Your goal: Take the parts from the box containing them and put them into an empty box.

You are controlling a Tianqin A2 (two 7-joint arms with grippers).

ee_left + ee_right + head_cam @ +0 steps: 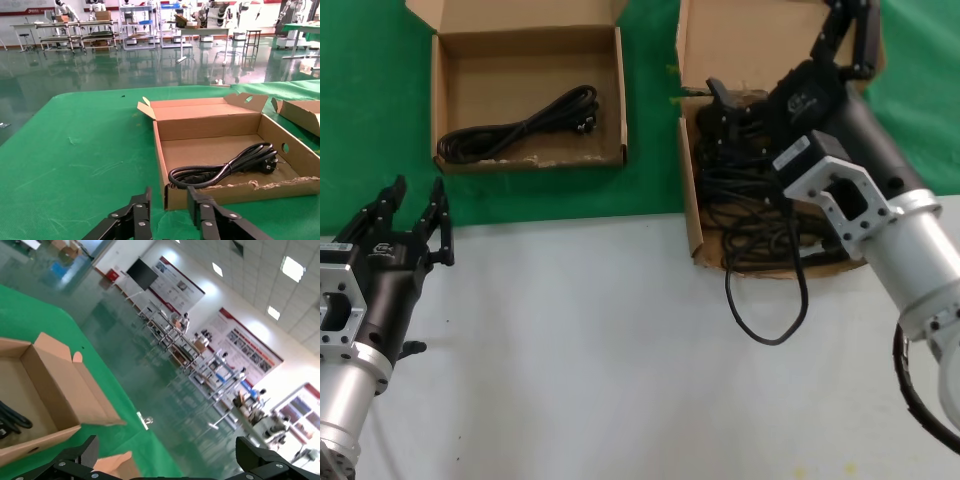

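The parts are black power cords. A tangled heap of them (745, 205) fills the long cardboard box (689, 190) on the right, and one loop (770, 315) hangs over its front rim onto the white surface. My right gripper (850, 35) hangs above that box's tall lid flap, open and holding nothing; in the right wrist view it (172, 460) also stands open. The squarish box (520, 75) at the back left holds one coiled cord (520, 128). My left gripper (415, 215) is only slightly open near the front left, short of that box (210, 130) and its cord (225, 167).
The squarish box lies on a green cloth (650, 150), the long box only partly; the white tabletop (600, 340) stretches in front. The squarish box's front rim (250, 186) is frayed. The long box's flap (300, 112) shows at the edge of the left wrist view.
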